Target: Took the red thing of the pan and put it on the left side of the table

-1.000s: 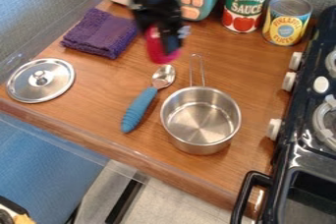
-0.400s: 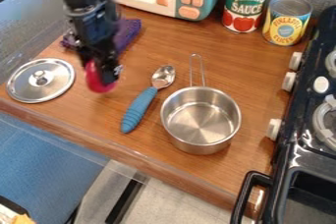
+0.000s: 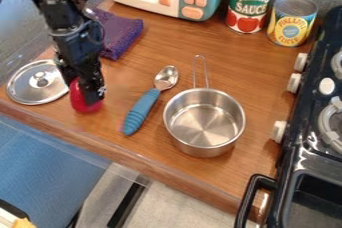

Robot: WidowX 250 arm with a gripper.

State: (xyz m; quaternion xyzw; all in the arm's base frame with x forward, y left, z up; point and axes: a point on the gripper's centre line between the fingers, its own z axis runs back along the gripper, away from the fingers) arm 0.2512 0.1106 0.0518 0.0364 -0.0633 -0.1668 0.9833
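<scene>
Where my gripper (image 3: 88,92) hangs over the table (image 3: 127,67), I have the red thing (image 3: 83,104) clamped at my fingertips, its lower part bulging below them, between the lid (image 3: 39,88) and the spoon (image 3: 141,112).

The thing (image 3: 81,101) is red, the spoon's handle (image 3: 141,112) blue, the pan (image 3: 204,123) silver, the cloth (image 3: 121,34) purple, the table (image 3: 257,79) brown and wood-grained.

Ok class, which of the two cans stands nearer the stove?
The shorter can, with the yellow and blue label; the other can is taller, mostly red, and farther from the stove.
</scene>
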